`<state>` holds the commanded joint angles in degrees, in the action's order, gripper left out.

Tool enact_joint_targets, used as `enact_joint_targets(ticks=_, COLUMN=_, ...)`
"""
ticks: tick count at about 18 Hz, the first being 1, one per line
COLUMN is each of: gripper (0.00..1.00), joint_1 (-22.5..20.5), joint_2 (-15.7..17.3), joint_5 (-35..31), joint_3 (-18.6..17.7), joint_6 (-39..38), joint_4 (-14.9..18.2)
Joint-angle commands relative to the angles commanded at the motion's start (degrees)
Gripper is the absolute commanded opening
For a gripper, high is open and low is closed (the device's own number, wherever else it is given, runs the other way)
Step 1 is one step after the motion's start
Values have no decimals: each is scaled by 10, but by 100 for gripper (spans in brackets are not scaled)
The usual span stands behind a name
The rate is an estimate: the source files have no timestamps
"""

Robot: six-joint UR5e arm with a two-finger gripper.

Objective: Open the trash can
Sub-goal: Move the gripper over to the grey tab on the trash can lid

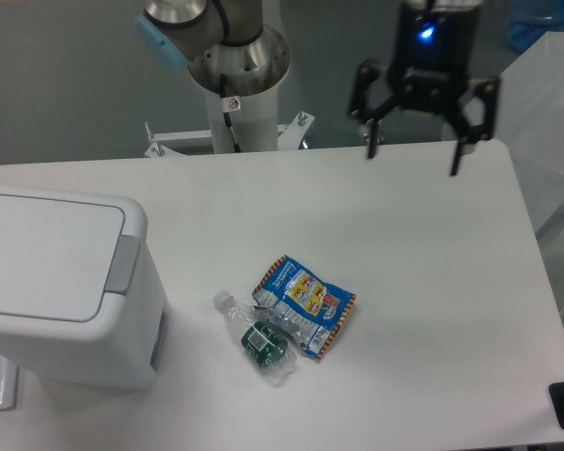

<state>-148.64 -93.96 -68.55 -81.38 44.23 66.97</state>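
White and boxy, the trash can [61, 287] sat at the table's near left corner with its lid flat and closed, the grey push tab [123, 264] on its right edge. The main risk looked like a press landing off that narrow tab, sliding the can instead of releasing the lid. The gripper [414, 150] hung high over the far right edge, well apart from the can, fingers spread wide and holding nothing.

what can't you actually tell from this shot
- Trash can: left side cut off by the frame edge; inside hidden by the shut lid.
- Bottle: label too small to read, partly under the snack bag.
- Gripper: its height above the table can't be judged from one view.
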Motion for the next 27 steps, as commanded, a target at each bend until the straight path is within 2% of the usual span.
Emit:
enact_joint_targets(ticks=5, gripper=100, joint_1=68, joint_2=-3, joint_5=3, joint_3=-9, joint_6=-148, joint_4=-4)
enact_joint_targets(ticks=8, gripper=100, joint_1=102, joint_2=-11, joint_5=3, joint_3=-18, joint_6=-213, joint_4=-35)
enact_joint_targets(ticks=12, gripper=100, joint_1=135, joint_2=-25, joint_5=1, joint_3=-21, joint_6=-295, joint_4=-41)
enact_joint_targets(ticks=18, gripper=100, joint_1=162, joint_2=-49, joint_5=2, joint_3=-25, joint_6=-366, joint_4=-40)
enact_joint_targets(ticks=27, gripper=100, joint_1=173, joint_2=-62, joint_5=2, joint_3=-38, joint_6=-390, joint_4=-40)
